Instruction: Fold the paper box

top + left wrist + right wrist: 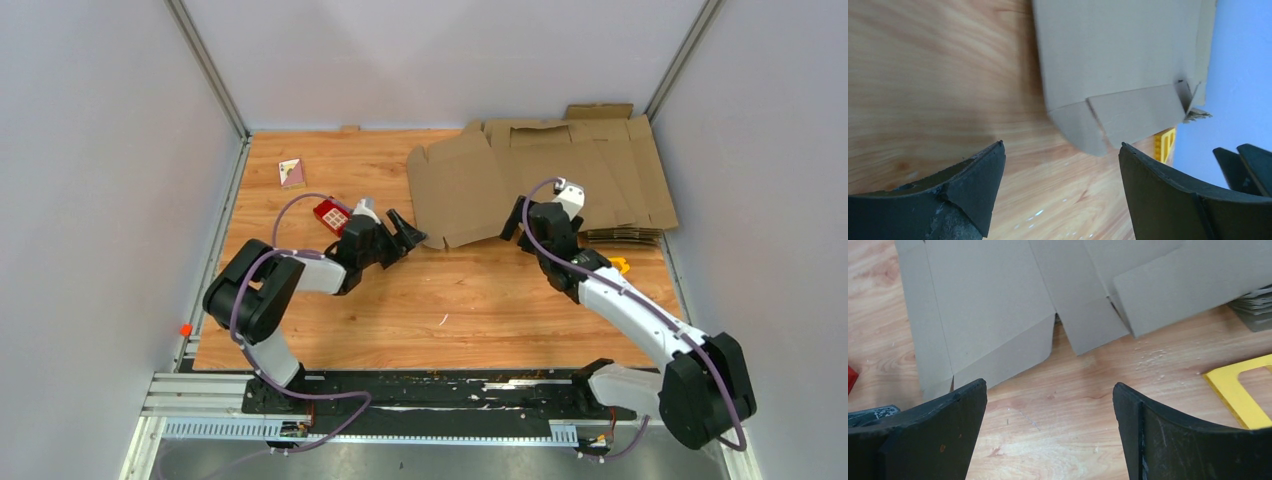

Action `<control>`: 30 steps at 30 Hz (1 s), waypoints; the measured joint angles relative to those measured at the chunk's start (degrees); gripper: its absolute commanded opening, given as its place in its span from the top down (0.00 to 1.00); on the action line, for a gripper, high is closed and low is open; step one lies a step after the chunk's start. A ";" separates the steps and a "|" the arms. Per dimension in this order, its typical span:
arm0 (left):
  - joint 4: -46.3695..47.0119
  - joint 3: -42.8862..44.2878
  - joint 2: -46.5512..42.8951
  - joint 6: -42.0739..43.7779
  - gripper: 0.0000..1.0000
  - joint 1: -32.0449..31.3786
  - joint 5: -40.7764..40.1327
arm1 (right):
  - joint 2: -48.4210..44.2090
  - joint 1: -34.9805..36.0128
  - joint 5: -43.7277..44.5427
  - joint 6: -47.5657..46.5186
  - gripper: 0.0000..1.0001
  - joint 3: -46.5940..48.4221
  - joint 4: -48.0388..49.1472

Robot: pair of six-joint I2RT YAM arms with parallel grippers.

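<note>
Flat, die-cut brown cardboard paper box (545, 180), unfolded, on far right of wooden counter (450, 310). Left gripper (1062, 146) spread wide, empty, just short of sheet's near left corner. Right gripper (1049, 387) equally wide, empty, at near edge, apparently not touching.
</note>
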 measured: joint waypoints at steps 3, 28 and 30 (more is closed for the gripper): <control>0.26 4.15 2.62 -0.87 0.15 -2.73 -0.96 | -3.56 0.00 2.25 -0.07 0.04 -2.64 1.44; 3.30 7.23 9.14 -9.25 0.22 -5.49 -4.42 | -10.08 0.00 6.64 -0.70 0.05 -9.03 9.01; 4.15 7.19 9.62 -10.88 0.29 -5.57 -4.55 | -10.47 0.00 6.80 -0.70 0.06 -9.31 9.07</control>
